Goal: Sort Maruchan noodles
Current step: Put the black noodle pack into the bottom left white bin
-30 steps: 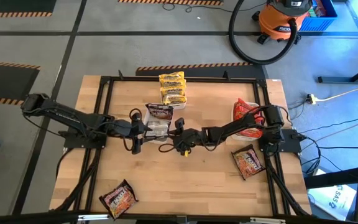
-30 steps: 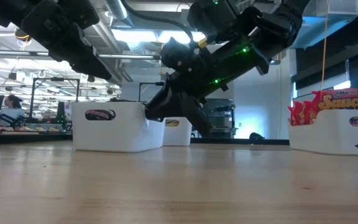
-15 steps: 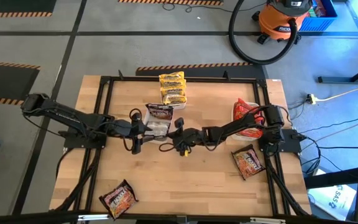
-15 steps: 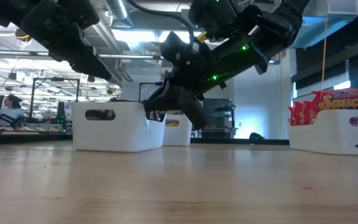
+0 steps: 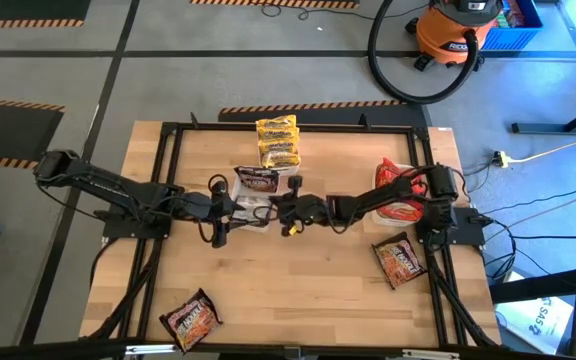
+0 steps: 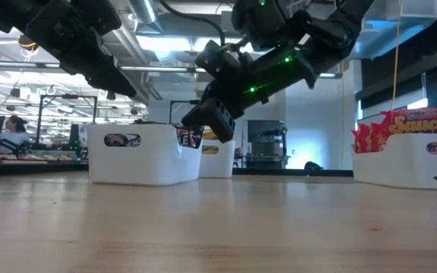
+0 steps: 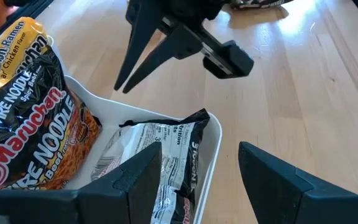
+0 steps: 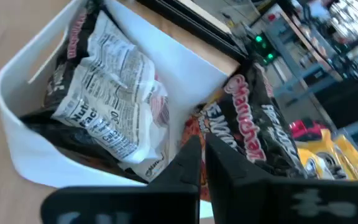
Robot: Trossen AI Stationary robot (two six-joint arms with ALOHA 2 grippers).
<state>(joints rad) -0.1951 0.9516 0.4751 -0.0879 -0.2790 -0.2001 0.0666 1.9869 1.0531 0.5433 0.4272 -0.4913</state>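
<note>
A white tray mid-table holds dark brown-maroon Maruchan packets, one lying white back up. My right gripper hangs shut and empty just above the tray's right end; its closed fingers also show in the left wrist view. My left gripper hovers open over the tray's left end, with nothing between its fingers. Yellow packets sit in a tray at the far edge. Red ones fill a tray on the right.
Two loose dark packets lie on the wood, one near the right arm's base and one at the near left. A black frame borders the tabletop. In the low view the right tray stands at the right.
My right gripper has risen and gone toward the table's far edge, closer over the middle tray's right end, and it has rolled about its own line. My left arm has kept still.
</note>
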